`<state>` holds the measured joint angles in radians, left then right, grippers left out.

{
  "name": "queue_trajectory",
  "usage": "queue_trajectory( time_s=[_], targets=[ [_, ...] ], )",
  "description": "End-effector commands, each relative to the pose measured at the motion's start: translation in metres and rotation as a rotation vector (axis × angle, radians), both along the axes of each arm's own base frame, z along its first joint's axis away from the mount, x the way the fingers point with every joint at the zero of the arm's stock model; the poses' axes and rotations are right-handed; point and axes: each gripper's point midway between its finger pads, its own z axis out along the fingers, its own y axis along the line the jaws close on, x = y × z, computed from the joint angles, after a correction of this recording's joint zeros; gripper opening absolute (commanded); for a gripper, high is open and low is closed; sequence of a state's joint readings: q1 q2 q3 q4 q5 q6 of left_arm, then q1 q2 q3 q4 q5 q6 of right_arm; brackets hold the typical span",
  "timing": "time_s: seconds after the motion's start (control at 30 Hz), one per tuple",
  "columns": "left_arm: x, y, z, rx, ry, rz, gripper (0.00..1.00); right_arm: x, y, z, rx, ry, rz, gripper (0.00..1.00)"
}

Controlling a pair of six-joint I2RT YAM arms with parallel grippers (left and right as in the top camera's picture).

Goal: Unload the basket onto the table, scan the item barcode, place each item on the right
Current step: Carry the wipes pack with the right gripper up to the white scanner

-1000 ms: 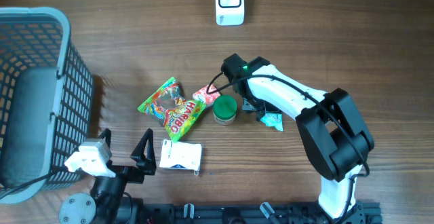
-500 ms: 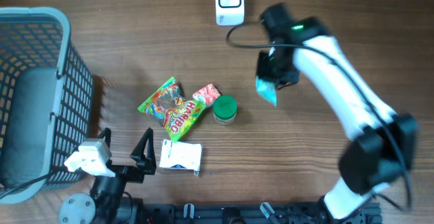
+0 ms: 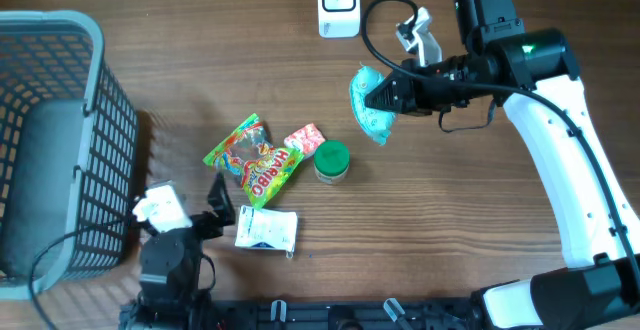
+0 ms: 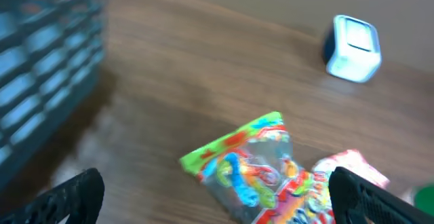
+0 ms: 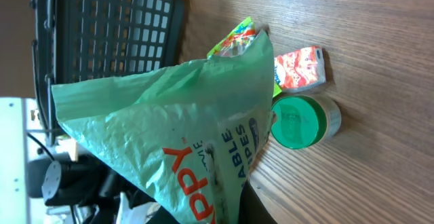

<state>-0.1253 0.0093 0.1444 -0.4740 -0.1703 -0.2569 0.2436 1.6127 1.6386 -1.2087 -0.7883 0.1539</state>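
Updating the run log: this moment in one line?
right end effector: shut on green packet | green packet: lifted near scanner | left end effector: open

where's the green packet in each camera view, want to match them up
Overhead: the green packet is upper middle, held in the right hand, just below the scanner.
Left wrist: not in it.
Right wrist: it fills the centre, close to the lens.
Shared landmark: the blue basket, seen in all three.
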Motion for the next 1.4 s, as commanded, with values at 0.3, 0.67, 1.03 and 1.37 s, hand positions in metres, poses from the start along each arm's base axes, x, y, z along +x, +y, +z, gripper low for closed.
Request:
queue_trajectory(
  time_s=[0.3,0.67,1.03,1.37],
  targets=[
    [0.007,-0.045,0.013,0.173,-0.109,-0.321,1.00,-0.015,0.028,0.043,0.267,0.003,0.121,0.05],
    [0.007,-0.045,0.010,0.129,-0.095,-0.309,1.00,0.005,-0.009,-0.026,-0.073,0.205,-0.201,0.04],
    [0.007,-0.045,0.010,0.129,-0.095,-0.309,1.00,-0.001,0.070,-0.055,0.696,0.570,0.217,0.04],
    [0.007,-0.045,0.010,0.130,-0.095,-0.309,1.00,-0.008,0.076,-0.031,0.682,0.604,0.234,0.04]
  ],
)
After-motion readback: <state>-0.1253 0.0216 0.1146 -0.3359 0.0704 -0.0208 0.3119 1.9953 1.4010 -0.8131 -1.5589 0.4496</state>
